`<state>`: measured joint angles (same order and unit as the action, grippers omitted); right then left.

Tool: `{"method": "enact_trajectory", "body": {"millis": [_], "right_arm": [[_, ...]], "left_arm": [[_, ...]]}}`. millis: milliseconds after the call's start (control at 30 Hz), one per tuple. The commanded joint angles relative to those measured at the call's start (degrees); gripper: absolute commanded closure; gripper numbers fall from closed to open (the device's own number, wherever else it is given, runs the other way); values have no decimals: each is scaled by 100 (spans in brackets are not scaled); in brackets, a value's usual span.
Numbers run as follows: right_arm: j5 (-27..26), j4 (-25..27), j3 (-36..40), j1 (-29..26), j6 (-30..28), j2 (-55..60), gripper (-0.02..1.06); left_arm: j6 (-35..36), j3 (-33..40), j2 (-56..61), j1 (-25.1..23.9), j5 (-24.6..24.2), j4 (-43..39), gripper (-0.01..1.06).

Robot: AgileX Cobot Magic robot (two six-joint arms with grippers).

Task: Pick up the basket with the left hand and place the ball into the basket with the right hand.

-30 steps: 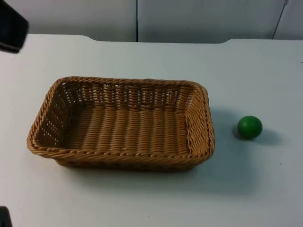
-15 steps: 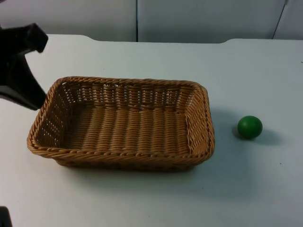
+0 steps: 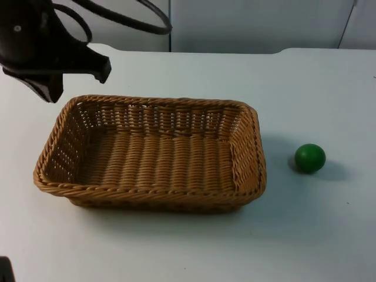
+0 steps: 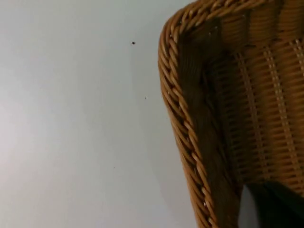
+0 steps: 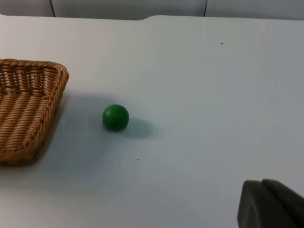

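A brown wicker basket [image 3: 251,154] stands on the white table, left of the middle, and nothing lies inside it. My left gripper [image 3: 53,70] hovers over the basket's far-left corner. In the left wrist view that gripper [image 4: 271,205] shows at the bottom, just inside the woven side rim [image 4: 176,110]. A green ball [image 3: 309,158] rests on the table to the right of the basket, a short way from its right wall. My right gripper [image 5: 271,204] waits above bare table, well apart from the ball [image 5: 116,117] and the basket's end [image 5: 29,105].
The grey partition wall [image 3: 247,23] closes off the table's far edge. Bare table surrounds the ball and lies in front of the basket.
The left arm has swung in from the picture's left edge toward the basket's far-left corner. Basket and ball have not moved.
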<state>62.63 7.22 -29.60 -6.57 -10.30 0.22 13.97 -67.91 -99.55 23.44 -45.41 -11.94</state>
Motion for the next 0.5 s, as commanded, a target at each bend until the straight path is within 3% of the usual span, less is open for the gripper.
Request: {"method": "enact_trajectory", "body": {"millis": [0,67,333,467], "right_arm": [[-29,1,22,8,9,-22,104],[-29,1,22,8,9,-22,104],[-29,1,22,8,9,-22,104],[-29,1,22,8,9,-22,104]], "left_arm": [[-248,-199,-224,49,-187,33,105],[-783,-288,-376,49,-213,324,105],[-585,-336,-585,-116,136,638,105],[-1066,-336,-585,-721,343,1858,105]]}}
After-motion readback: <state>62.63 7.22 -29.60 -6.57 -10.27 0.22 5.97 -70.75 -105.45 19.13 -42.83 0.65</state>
